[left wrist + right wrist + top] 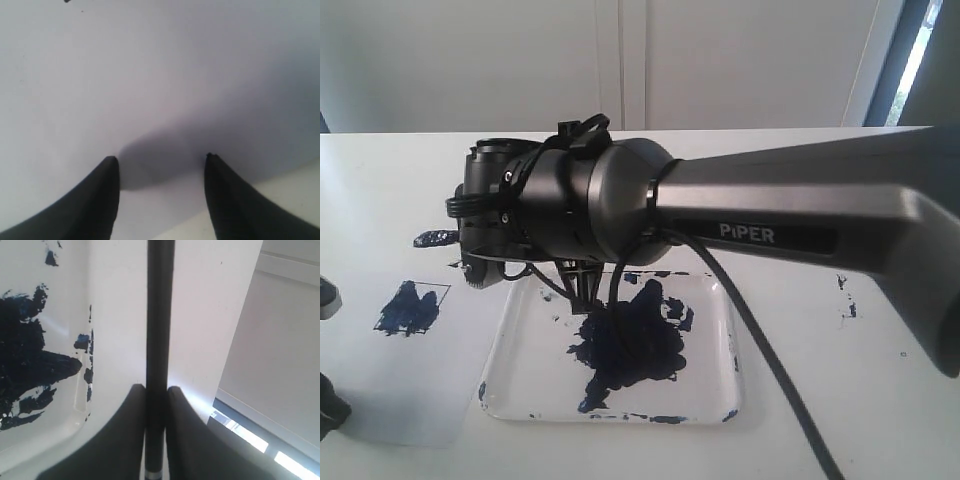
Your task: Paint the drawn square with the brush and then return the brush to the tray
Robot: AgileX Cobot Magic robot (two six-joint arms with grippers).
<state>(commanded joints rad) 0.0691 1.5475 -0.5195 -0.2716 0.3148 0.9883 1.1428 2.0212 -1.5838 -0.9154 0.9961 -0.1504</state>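
My right gripper point(156, 387) is shut on the thin black brush point(160, 315), whose shaft runs straight out between the fingers. In the exterior view that gripper point(583, 285) hangs over the far side of the tray point(520, 335), a shallow white dish with a large navy blot point(630, 345); the arm hides most of the brush there. The tray's rim point(75, 407) lies beside the gripper. The drawn square point(412, 307), a slanted outline partly filled with navy paint, lies on white paper left of the tray. My left gripper point(162, 159) stands open over plain white paper.
The right arm point(770, 210) spans the scene from the right, and its black cable point(770, 370) trails toward the front edge. The brush's navy head shows beyond the square and paint specks point(845, 295) right of the tray. A white wall stands behind the table.
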